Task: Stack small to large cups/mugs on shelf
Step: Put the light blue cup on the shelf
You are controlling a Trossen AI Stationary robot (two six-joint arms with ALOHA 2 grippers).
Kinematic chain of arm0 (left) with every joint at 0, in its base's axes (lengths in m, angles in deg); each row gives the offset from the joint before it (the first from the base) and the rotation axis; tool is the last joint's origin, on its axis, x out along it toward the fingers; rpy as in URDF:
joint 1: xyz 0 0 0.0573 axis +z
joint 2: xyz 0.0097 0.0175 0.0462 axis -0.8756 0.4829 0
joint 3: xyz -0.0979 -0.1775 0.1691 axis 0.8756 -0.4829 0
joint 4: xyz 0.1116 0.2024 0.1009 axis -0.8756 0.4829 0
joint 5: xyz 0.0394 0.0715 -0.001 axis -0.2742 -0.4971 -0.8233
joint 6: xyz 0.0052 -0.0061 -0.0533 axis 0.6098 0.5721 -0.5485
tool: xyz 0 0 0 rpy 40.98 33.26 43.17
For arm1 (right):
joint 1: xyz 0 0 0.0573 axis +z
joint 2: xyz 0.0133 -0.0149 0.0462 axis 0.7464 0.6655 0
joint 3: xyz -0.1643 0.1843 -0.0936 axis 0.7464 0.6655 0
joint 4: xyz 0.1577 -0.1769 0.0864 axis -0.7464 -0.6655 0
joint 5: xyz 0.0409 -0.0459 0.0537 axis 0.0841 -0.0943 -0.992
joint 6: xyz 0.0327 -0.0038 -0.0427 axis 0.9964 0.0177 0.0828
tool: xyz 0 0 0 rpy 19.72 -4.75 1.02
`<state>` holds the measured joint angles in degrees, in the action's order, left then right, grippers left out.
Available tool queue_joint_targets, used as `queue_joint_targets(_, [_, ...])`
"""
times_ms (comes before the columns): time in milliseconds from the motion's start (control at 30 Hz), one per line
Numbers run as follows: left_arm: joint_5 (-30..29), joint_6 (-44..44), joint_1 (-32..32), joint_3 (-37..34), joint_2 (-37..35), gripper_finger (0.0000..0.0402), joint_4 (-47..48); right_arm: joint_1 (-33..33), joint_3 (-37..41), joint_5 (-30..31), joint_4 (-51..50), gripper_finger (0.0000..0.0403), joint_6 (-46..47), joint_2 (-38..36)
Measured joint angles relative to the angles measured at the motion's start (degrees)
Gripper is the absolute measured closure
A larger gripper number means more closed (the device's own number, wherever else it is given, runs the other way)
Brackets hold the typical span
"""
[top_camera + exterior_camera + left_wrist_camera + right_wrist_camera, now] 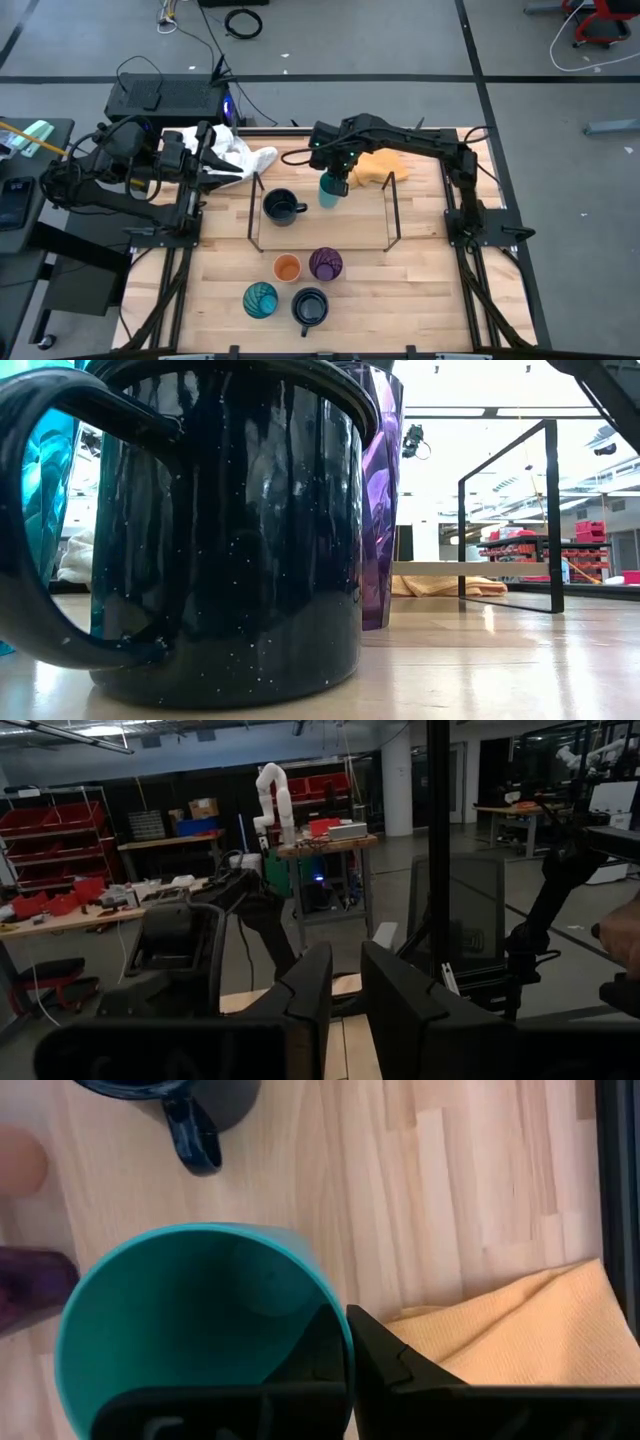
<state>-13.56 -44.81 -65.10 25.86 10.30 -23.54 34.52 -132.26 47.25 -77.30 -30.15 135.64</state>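
Presently we note the right end effector clamped on the small plain teal cup's rim, above the light-wood shelf, right of the dark navy handled mug; left end effector partly open and empty.

Teal cup upright over the shelf beside a navy mug, others in front

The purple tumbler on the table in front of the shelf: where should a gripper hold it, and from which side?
Best from above, on the rim. The purple tumbler stands upright, mouth open upward. The orange cup sits close on one side, so one jaw could go inside and one outside on the far, free side.
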Motion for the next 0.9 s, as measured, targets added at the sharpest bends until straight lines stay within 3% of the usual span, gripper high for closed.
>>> queue_joint_targets(900, [0.0,0.3,0.0,0.0,0.0,0.0332,0.0,-0.4,-0.1,-1.7,1.1,0.0400,-0.2,2.8])
